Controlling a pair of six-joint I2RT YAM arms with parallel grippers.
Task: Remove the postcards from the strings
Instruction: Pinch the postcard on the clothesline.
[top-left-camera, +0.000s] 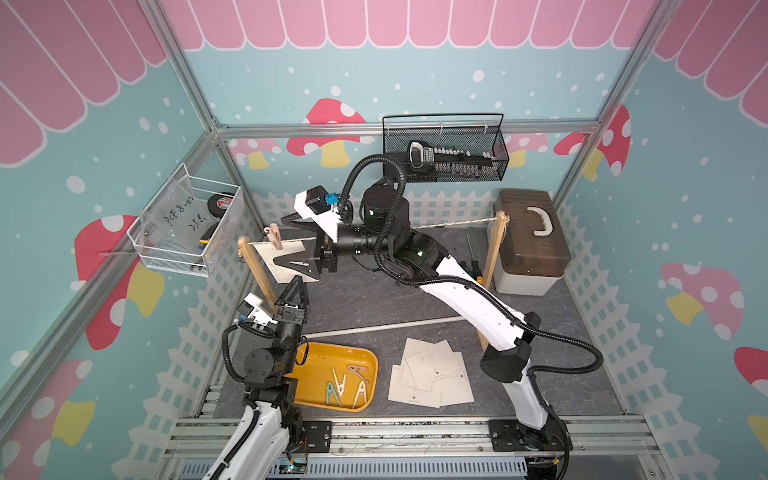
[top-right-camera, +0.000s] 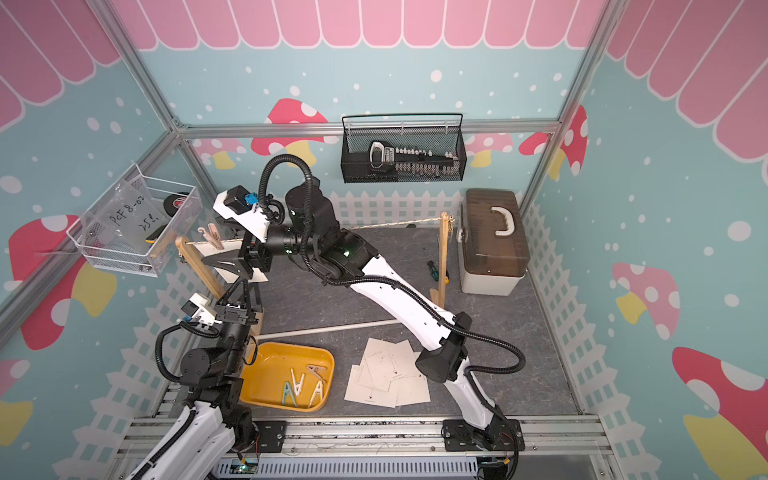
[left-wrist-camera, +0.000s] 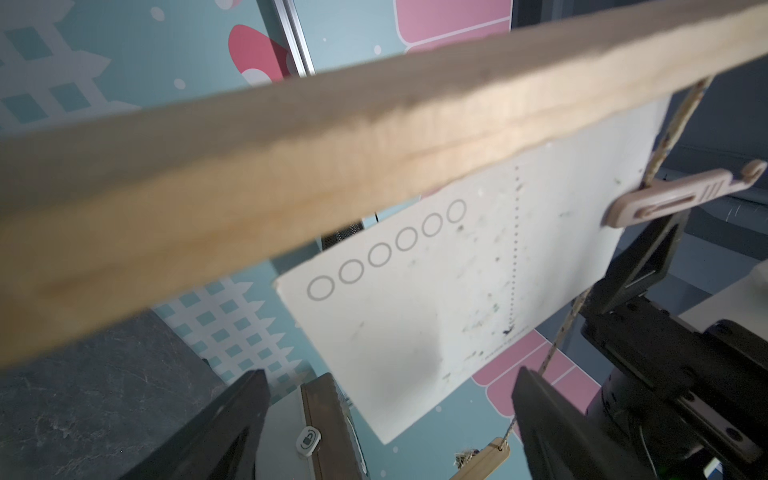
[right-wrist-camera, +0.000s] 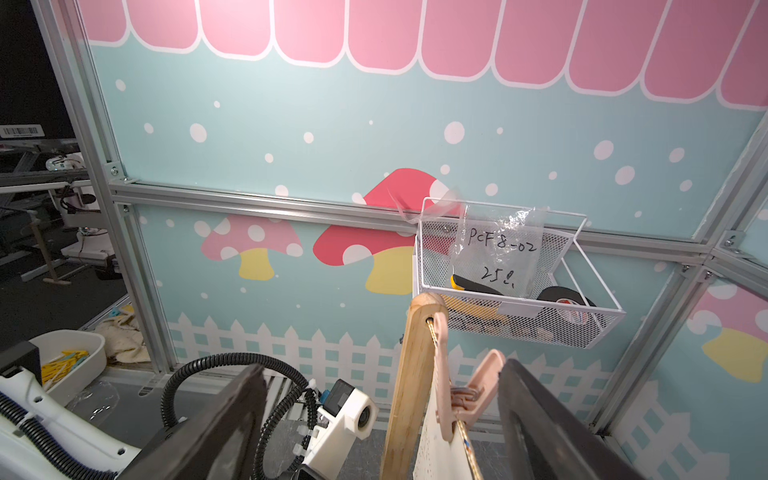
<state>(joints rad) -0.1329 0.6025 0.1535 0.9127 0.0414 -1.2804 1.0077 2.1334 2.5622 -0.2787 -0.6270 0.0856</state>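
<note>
One postcard (left-wrist-camera: 436, 311) hangs from the string (top-left-camera: 449, 225) near the desk's left edge under one pink clothespin (left-wrist-camera: 665, 205); only the left wrist view shows its six circles. Four postcards (top-left-camera: 432, 376) lie by the front edge, four clothespins (top-left-camera: 340, 382) in the yellow tray (top-left-camera: 320, 365). The bag (right-wrist-camera: 498, 253) reads "PCF 8-02". Both the left fingers (left-wrist-camera: 224, 428) and right fingers (right-wrist-camera: 216, 428) gape, empty.

off-white speckled postcard (left-wrist-camera: 415, 332) with grey circles, pale pink clothespin (left-wrist-camera: 673, 201), beige-and-yellow twisted string (top-left-camera: 457, 223), yellow tray (top-left-camera: 316, 365), dark grey marbled tabletop (top-left-camera: 365, 299)

Postcard (top-left-camera: 291, 249) on string (top-left-camera: 449, 225) beside post (top-left-camera: 257, 270); loose postcards (top-left-camera: 432, 374) right of tray (top-left-camera: 320, 365).
</note>
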